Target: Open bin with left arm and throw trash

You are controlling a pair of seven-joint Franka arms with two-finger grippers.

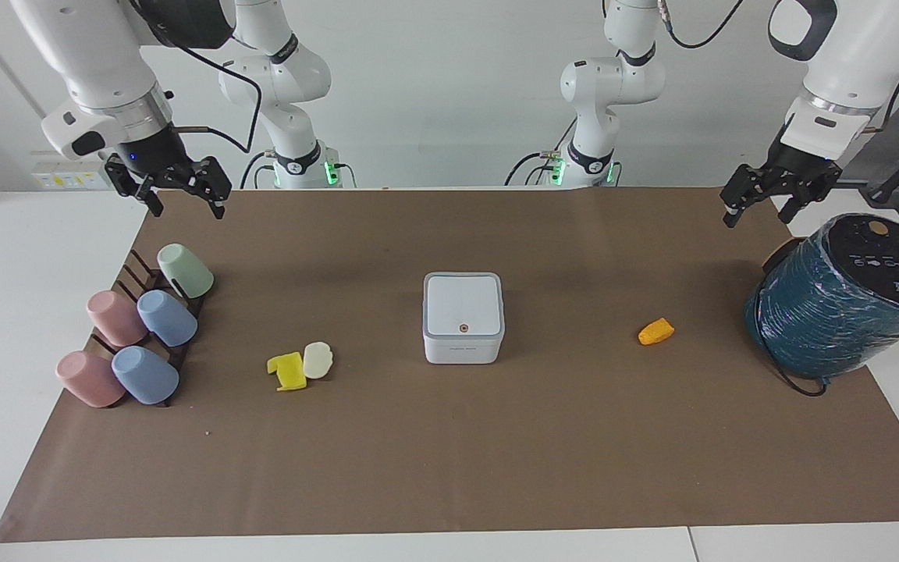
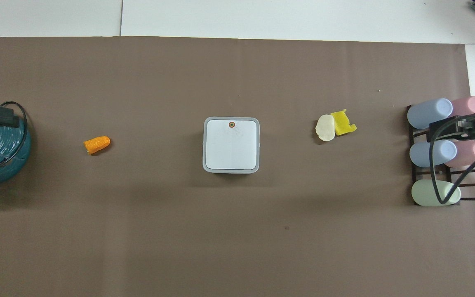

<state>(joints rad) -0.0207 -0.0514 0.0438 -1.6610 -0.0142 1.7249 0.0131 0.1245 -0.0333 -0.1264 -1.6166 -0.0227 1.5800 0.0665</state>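
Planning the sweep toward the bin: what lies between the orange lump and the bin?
Nothing: only bare brown paper between the orange lump and the bin, clearest in the overhead view.

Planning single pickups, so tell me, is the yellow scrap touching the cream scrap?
Touching. In the overhead view the yellow scrap and the cream scrap share an edge with no brown mat between them; the facing view agrees.

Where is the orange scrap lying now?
The orange scrap lies alone on the brown mat, between the bin and the teal cylinder, toward the left arm's end of the table.
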